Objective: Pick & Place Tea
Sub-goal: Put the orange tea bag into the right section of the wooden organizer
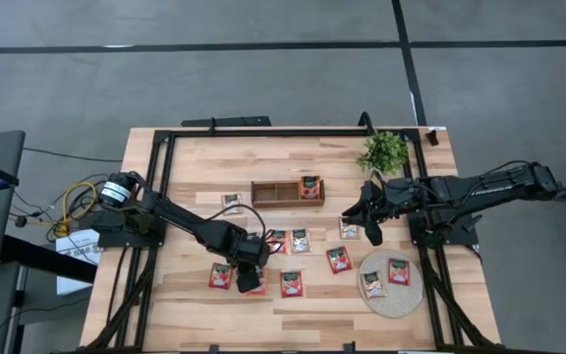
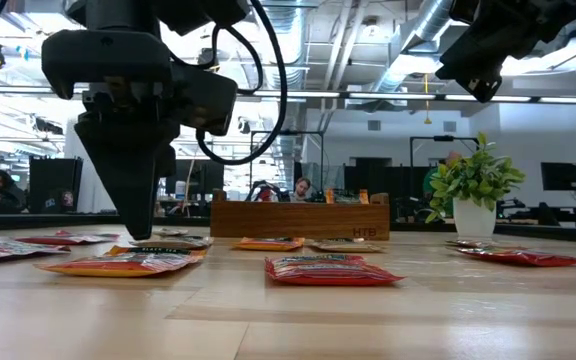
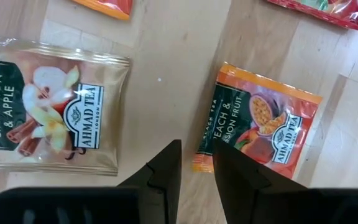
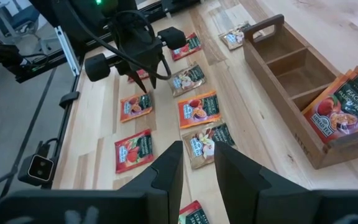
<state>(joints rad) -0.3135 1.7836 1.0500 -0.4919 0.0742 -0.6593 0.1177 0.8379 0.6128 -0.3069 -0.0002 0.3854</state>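
Your wooden table [image 1: 195, 305] stood in an open office, with people at desks far behind it. The tea sachets [image 1: 291, 283] lay scattered flat across its middle: red ones and pale ones, two on the round woven mat [image 1: 389, 298], several standing in the end compartment of the wooden box [image 1: 273, 192]. Your left gripper [image 1: 251, 283] pointed down just over an orange-red sachet [image 3: 260, 127], beside a pale sachet [image 3: 48, 109]; its fingers [image 3: 166, 180] stood a narrow gap apart and held nothing. Your right gripper [image 1: 372, 232] hung raised near the potted plant [image 1: 384, 150], its fingers likewise slightly parted and empty.
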